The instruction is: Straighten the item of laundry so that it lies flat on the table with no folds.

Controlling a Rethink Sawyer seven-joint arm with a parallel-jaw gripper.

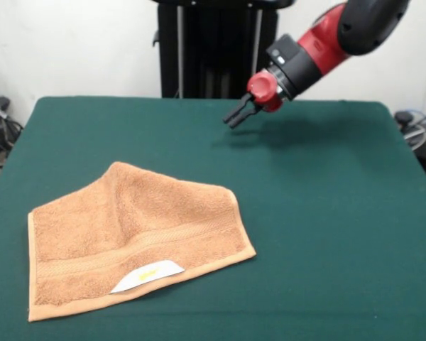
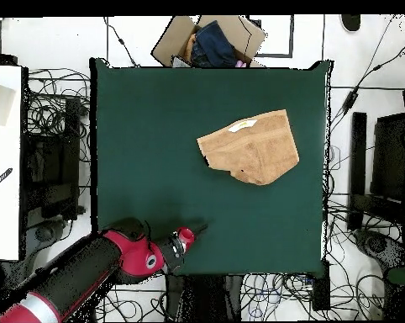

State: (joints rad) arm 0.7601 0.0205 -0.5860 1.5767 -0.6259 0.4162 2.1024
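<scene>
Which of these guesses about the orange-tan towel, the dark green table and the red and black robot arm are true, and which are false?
1. The orange-tan terry-cloth towel lies perfectly flat on the dark green felt-covered table. False: its far part is folded over, leaving a slanted edge and a ridge.
2. The black gripper on the red and black arm is holding the towel. False: it hangs apart from the towel, over bare table, and holds nothing.
3. A white label with a yellow mark shows near one edge of the towel. True.
4. In the overhead view, an open cardboard box sits on the floor beyond the table's edge. True.
5. Two towels are on the table. False: only one.
</scene>
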